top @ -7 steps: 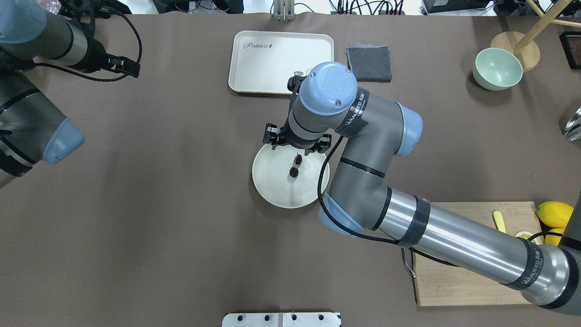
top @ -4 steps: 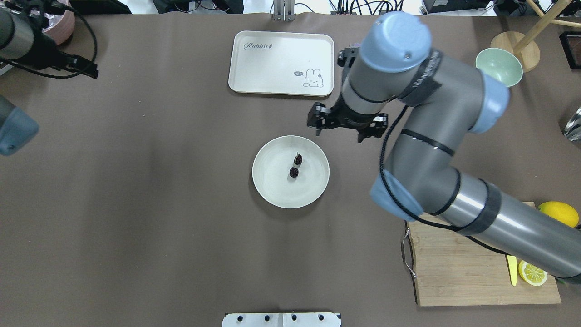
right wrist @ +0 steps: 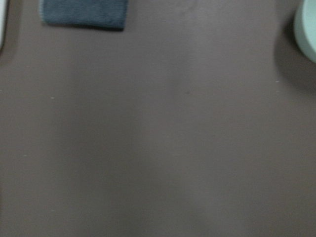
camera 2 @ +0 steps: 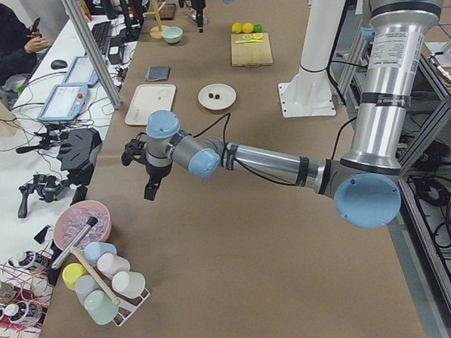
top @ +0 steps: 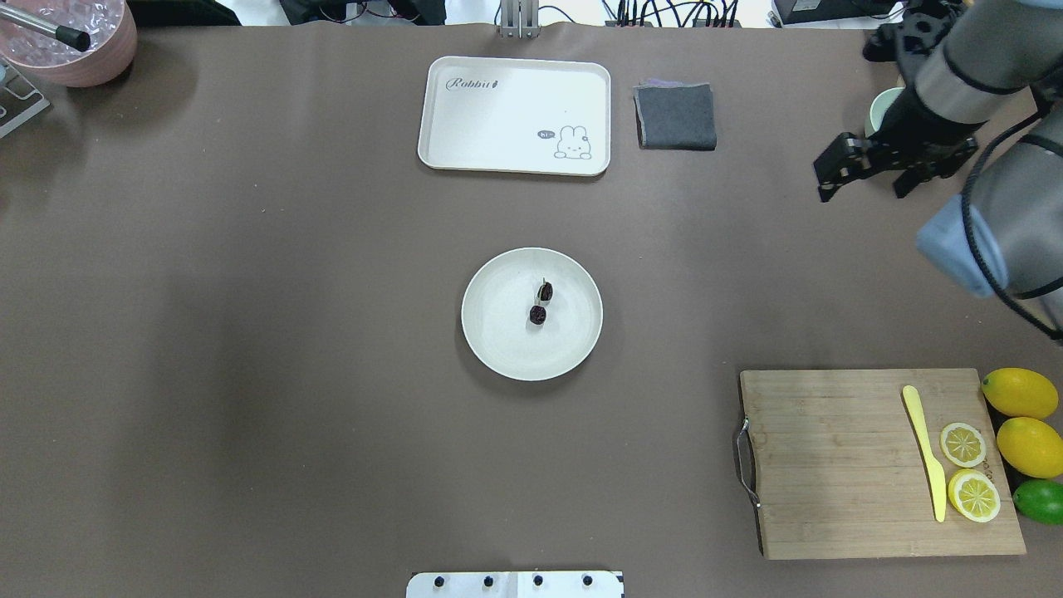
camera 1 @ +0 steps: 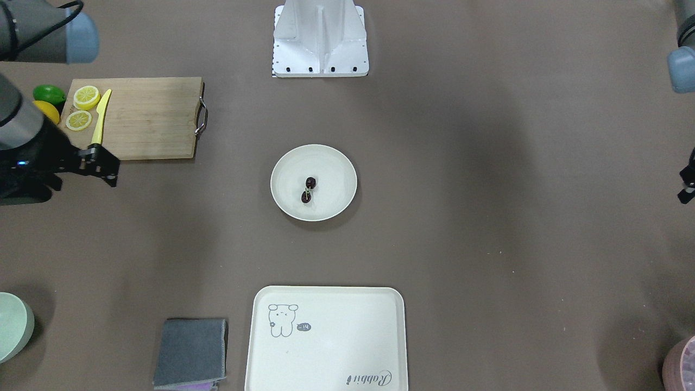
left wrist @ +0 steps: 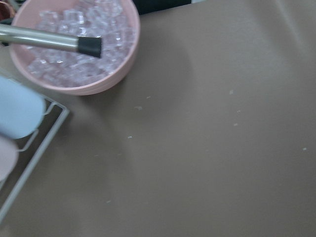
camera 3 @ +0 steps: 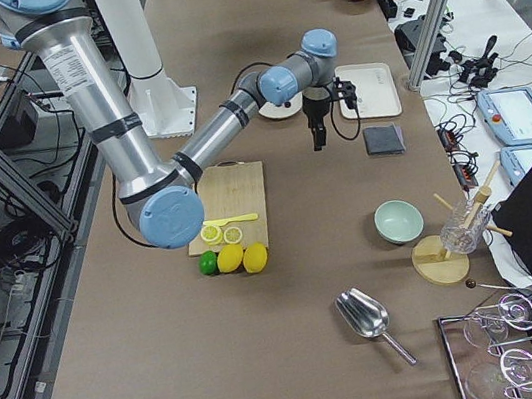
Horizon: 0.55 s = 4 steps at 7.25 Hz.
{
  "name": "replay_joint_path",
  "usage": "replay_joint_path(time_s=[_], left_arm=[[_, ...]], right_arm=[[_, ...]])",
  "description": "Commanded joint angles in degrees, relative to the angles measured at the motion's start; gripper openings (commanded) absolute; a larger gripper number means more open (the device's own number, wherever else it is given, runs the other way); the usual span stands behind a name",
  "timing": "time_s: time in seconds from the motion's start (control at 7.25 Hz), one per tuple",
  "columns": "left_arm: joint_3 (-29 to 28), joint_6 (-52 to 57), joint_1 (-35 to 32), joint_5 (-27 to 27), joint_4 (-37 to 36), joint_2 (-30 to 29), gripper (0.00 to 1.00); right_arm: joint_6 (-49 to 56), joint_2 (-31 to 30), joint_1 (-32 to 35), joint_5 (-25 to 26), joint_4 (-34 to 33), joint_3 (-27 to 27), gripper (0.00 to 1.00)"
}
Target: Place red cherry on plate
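Right gripper points downward, apparently open, empty.

Even, diffuse overhead light washes the brown table, leaving broad faint shadows and a thin soft one under the plate, well away from the fingers of the right gripper. That gripper's wrist view is smeared by blur, the grey cloth and pale green bowl soft-edged. The tray looks matte off-white.

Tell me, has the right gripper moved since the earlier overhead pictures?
Yes. The right gripper has left the plate and gone toward the view's right, past the grey cloth, to the green bowl.
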State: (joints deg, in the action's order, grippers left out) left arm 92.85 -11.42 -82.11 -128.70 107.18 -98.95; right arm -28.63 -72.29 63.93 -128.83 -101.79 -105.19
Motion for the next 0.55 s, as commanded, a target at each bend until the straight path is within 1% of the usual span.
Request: replay_joint_path(time_s=[0.0, 0.14, 0.28, 0.41], left_arm=[[-0.12, 9.90, -6.28, -0.94, -8.19, 0.51, 0.98], [-0.30, 10.01, -6.65, -0.94, -8.30, 1.20, 0.98], [-0.04, 10.10, -6.66, -0.77, -6.73, 4.43, 0.98], [-0.65, 10.18, -6.57, -0.42, -4.63, 6.90, 0.98]], right_arm=[[18.98, -7.66, 12.30, -4.82, 0.36, 6.02, 1.00], [25.58, -10.65, 16.71, -6.94, 0.54, 9.18, 1.00], [28.08, -12.33, 20.23, -6.61, 0.62, 10.61, 1.00], [29.93, -14.87, 22.79, -5.82, 0.71, 10.62, 1.00]])
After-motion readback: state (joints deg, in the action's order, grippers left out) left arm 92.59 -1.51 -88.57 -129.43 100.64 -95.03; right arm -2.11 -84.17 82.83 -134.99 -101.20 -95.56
